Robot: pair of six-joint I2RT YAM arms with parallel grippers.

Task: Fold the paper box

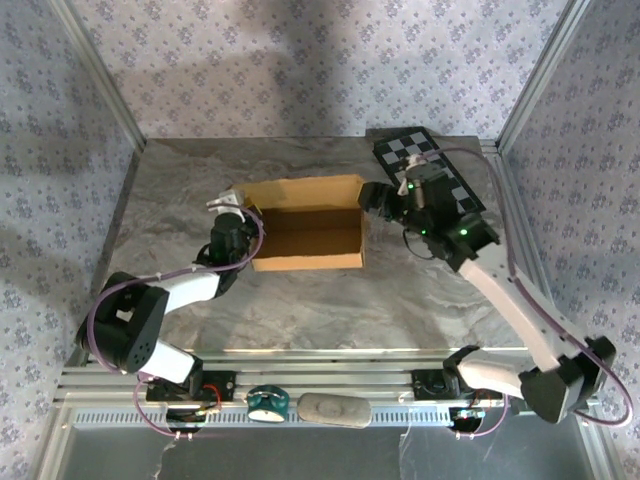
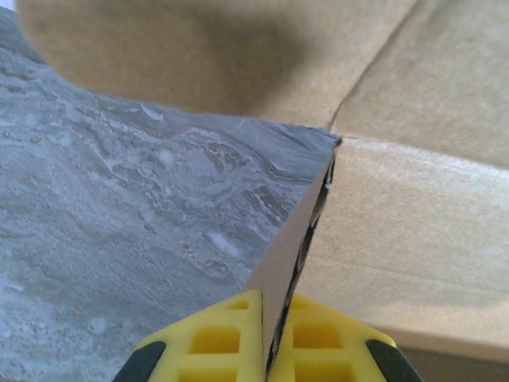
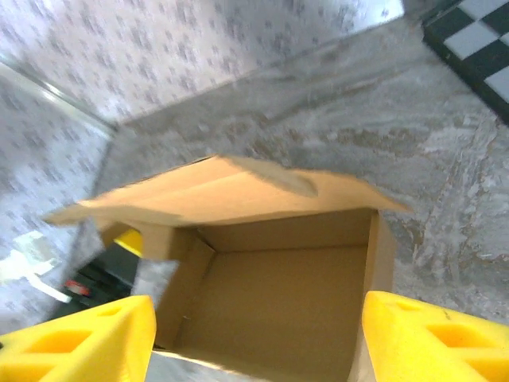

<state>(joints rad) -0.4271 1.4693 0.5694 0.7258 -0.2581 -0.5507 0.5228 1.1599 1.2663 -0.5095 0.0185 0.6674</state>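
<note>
The paper box [image 1: 305, 235] is a shallow brown cardboard tray standing open in the middle of the table, with its lid flap [image 1: 300, 190] raised at the far side. My left gripper [image 1: 243, 216] is at the box's left wall. In the left wrist view the yellow fingers [image 2: 231, 338] of that gripper [image 2: 274, 338] are pinched on the wall's thin edge [image 2: 290, 239]. My right gripper [image 1: 370, 198] hovers at the box's right end. It is open [image 3: 258, 342], its fingers [image 3: 433, 338] wide apart with nothing between them, and it looks into the box's interior [image 3: 278, 294].
A black-and-grey checkerboard panel [image 1: 430, 170] lies at the back right, just behind the right arm. Wallpapered walls and aluminium posts enclose the marble table [image 1: 330, 310]. On the front rail lie a teal object [image 1: 268, 403] and a grey oblong [image 1: 334, 409].
</note>
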